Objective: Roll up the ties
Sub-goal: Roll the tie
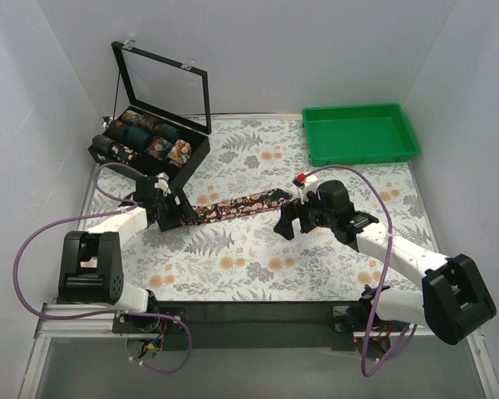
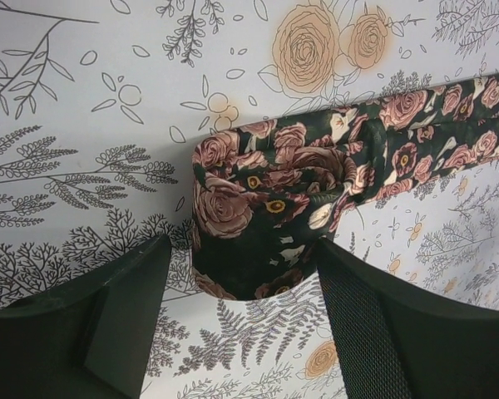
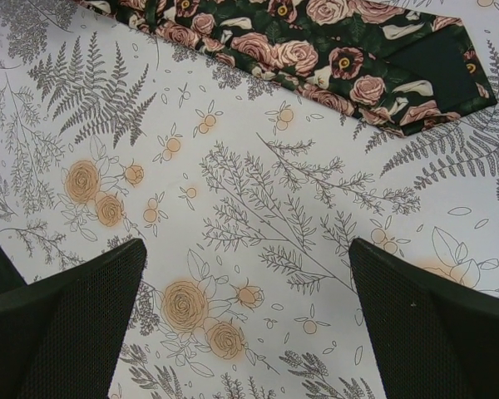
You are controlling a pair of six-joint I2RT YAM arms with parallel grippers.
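A dark tie (image 1: 241, 204) with pink roses lies flat across the middle of the floral cloth. Its left end is wound into a small roll (image 2: 266, 208), and the flat strip (image 2: 449, 141) runs off to the right. My left gripper (image 2: 244, 245) (image 1: 173, 212) stands open astride the near part of that roll: its right finger touches the fabric, and a thin gap shows at its left finger. The tie's wide pointed end (image 3: 316, 41) lies ahead of my right gripper (image 3: 248, 245) (image 1: 293, 216), which is wide open over bare cloth and holds nothing.
An open black box (image 1: 195, 154) with a raised glass lid (image 1: 162, 87) stands at the back left and holds several rolled ties (image 1: 145, 137). A green tray (image 1: 359, 133) sits at the back right. White walls close in the sides and back.
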